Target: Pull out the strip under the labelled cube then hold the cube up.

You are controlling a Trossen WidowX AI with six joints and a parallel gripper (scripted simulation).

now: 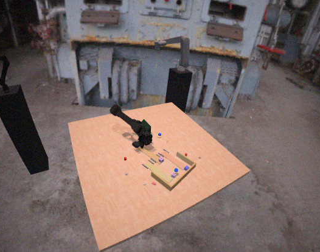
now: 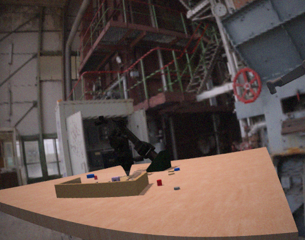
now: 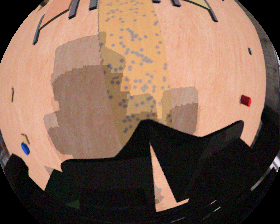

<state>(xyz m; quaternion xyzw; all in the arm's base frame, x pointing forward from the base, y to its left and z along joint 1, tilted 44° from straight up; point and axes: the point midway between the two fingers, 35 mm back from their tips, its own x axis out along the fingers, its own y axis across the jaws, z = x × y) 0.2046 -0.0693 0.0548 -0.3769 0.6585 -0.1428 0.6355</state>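
A speckled tan strip [image 1: 150, 154] [image 3: 127, 50] runs from the open side of the low wooden tray [image 1: 178, 182] [image 2: 100, 189] toward the arm. A purple labelled cube [image 1: 161, 159] [image 2: 115, 179] rests on its far end. My gripper [image 1: 137, 146] [image 2: 127, 173] [image 3: 145, 124] is shut, with its tips down on the near end of this strip. An orange strip [image 1: 174, 159] and a yellow-green strip [image 1: 157, 171] lie on either side. A blue-violet cube [image 1: 186, 167] and a lavender cube [image 1: 173, 175] sit by these in the tray.
Short dark guide bars [image 3: 74, 4] flank the strips. Small pieces lie scattered on the table: red [image 1: 125, 158] [image 3: 245, 100], blue [image 1: 159, 134] [image 3: 24, 148], grey [image 1: 126, 174] and pink [image 1: 154, 183]. Black pillars [image 1: 19, 128] [image 1: 178, 88] stand off the table.
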